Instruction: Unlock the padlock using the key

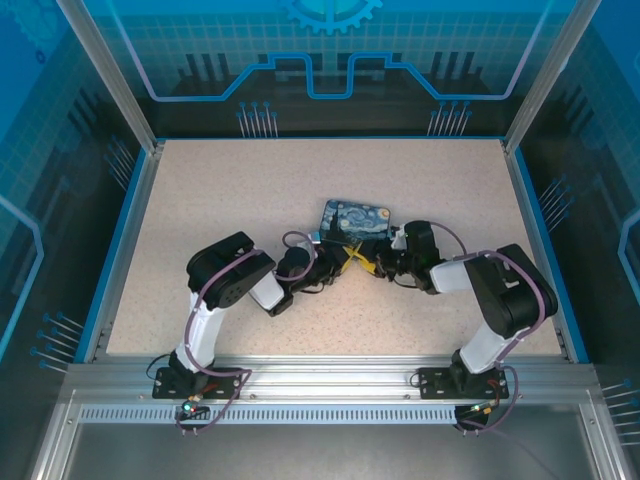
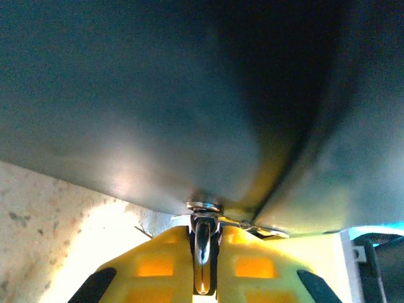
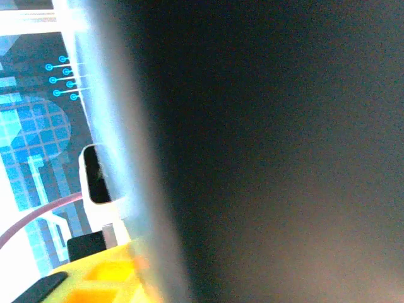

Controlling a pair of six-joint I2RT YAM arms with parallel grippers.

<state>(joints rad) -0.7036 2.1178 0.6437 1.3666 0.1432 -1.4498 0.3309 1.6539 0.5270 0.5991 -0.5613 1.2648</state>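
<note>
In the top view my two grippers meet just in front of a dark box (image 1: 356, 221) with a swirly blue-and-yellow lid. In the left wrist view my left gripper (image 2: 205, 230) is shut on a slim silver key (image 2: 203, 247), seen edge-on between the yellow fingers (image 2: 158, 265). The key's tip sits in a round silver collar (image 2: 204, 206) on the dark bluish side of the box, which looms very close and blurred. My left gripper (image 1: 345, 257) points right and my right gripper (image 1: 377, 264) points left. One yellow finger (image 3: 95, 278) shows beside a dark blurred surface (image 3: 284, 158), its jaws hidden.
The speckled beige tabletop (image 1: 250, 190) has blue rails round its edges (image 1: 120, 240). A thin wire loop (image 2: 259, 226) sticks out beside the key. Open tabletop lies to the left, right and behind the box.
</note>
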